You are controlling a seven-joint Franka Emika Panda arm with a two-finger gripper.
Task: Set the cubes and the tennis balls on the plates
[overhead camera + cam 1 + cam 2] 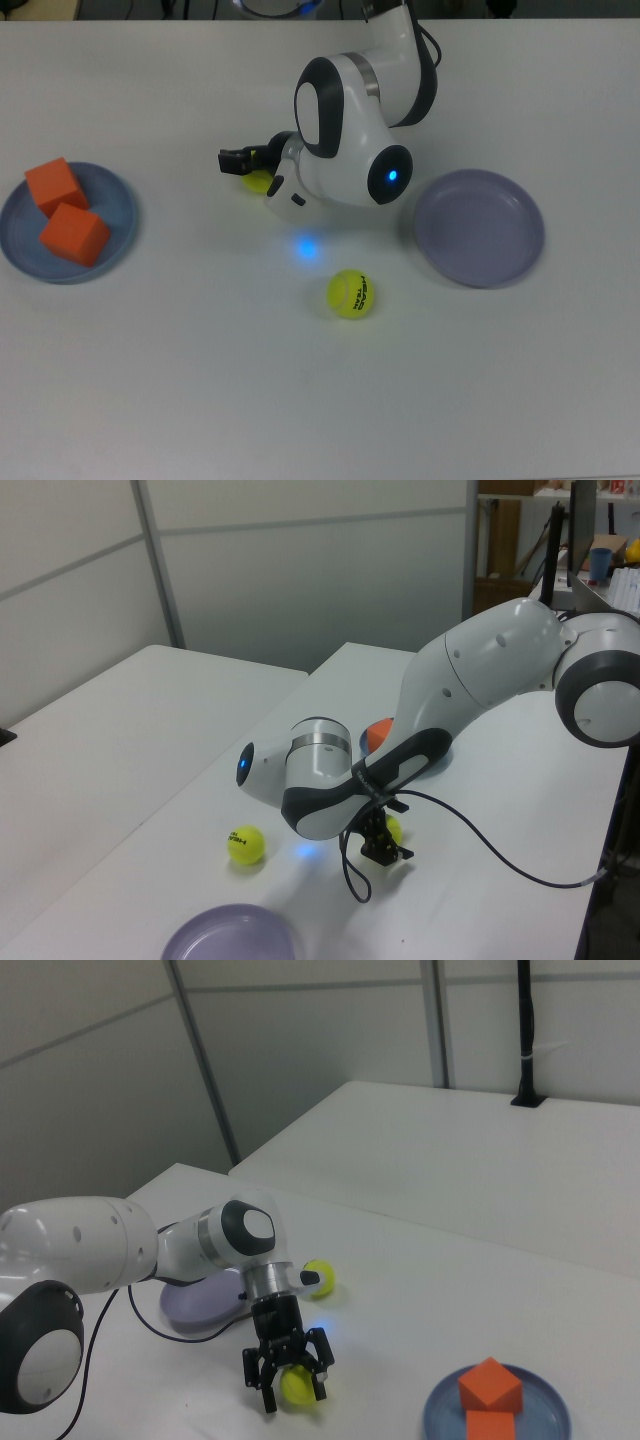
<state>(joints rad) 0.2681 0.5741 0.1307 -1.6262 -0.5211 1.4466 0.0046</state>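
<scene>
Over on the top view's left, the blue plate point(118, 245) sits on the white desk point(180, 380) with both orange cubes point(73, 234) resting on it, one touching the other. Next, near the middle, the gripper point(288, 1377) reaches down over one tennis ball point(296, 1385). Its black fingers point(318, 1358) are spread on both sides of the ball, and the ball sits on the desk between them. A bit lower in the top view, the second tennis ball point(351, 294) lies alone on the desk, with a small blue glow near it. On the top view's right, the purple plate point(480, 228) has nothing on it.
</scene>
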